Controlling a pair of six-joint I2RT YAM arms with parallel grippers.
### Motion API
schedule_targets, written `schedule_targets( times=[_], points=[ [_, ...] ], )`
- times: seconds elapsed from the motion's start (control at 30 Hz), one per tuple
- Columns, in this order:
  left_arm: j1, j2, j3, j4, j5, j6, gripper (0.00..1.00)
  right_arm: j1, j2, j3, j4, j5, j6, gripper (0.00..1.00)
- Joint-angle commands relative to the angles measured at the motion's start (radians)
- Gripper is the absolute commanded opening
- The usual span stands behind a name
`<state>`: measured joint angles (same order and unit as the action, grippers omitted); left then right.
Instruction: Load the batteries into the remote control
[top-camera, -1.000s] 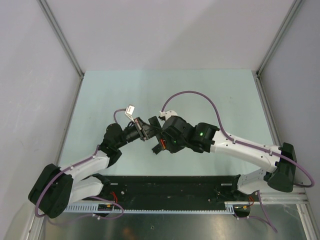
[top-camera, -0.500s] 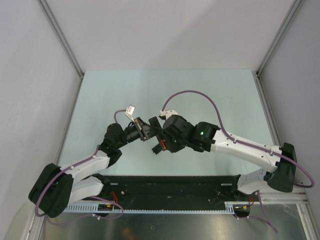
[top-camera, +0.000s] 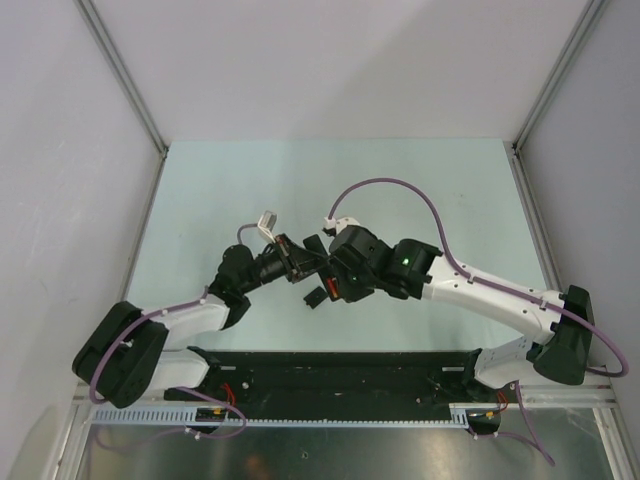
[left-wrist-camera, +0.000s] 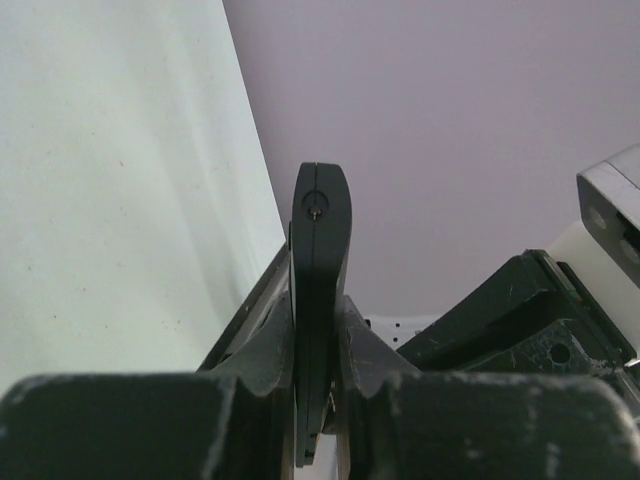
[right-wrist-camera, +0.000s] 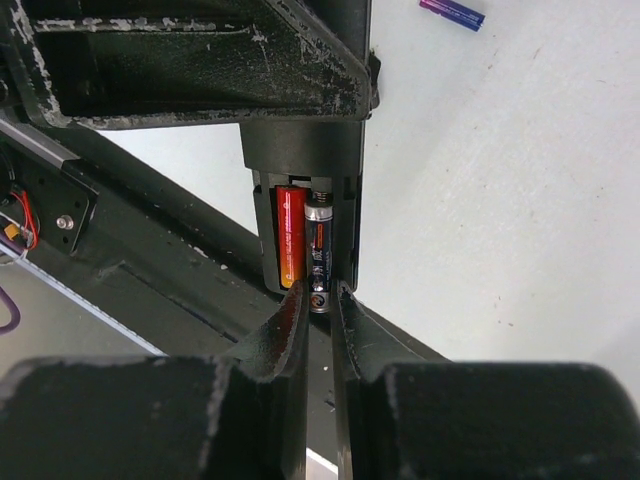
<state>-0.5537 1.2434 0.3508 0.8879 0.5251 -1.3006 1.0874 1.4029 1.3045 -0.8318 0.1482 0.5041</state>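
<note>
1. Left fingers (left-wrist-camera: 282, 338): closed narrow on the remote control (left-wrist-camera: 320, 230), which is clamped edge-on between them.
2. Remote control: battery bay uncovered, its open end towards the right fingers (right-wrist-camera: 288, 325).
3. Red battery (right-wrist-camera: 290, 235): seated in the bay.
4. Dark battery (right-wrist-camera: 319, 250): in the bay just beside the red one, its near end pinched between the right fingers.
5. Blue-purple battery (right-wrist-camera: 452, 12): lying loose on the worktop (right-wrist-camera: 480, 190), well apart from the remote control.
</note>
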Motion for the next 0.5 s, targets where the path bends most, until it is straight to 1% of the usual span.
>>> schedule_targets(
  times=[0.0, 0.17, 0.47],
  points=[
    [-0.022, 0.03, 0.022, 0.216, 0.078, -0.149, 0.0, -0.021, 0.03, 0.035, -0.021, 0.031, -0.016, 0.0],
    [-0.022, 0.065, 0.033, 0.286, 0.084, -0.186, 0.0, -0.034, 0.039, 0.035, -0.029, 0.018, -0.021, 0.0],
    [-0.022, 0.064, 0.037, 0.298, 0.105, -0.143, 0.0, -0.058, 0.041, 0.035, -0.029, -0.073, -0.029, 0.0]
  ],
)
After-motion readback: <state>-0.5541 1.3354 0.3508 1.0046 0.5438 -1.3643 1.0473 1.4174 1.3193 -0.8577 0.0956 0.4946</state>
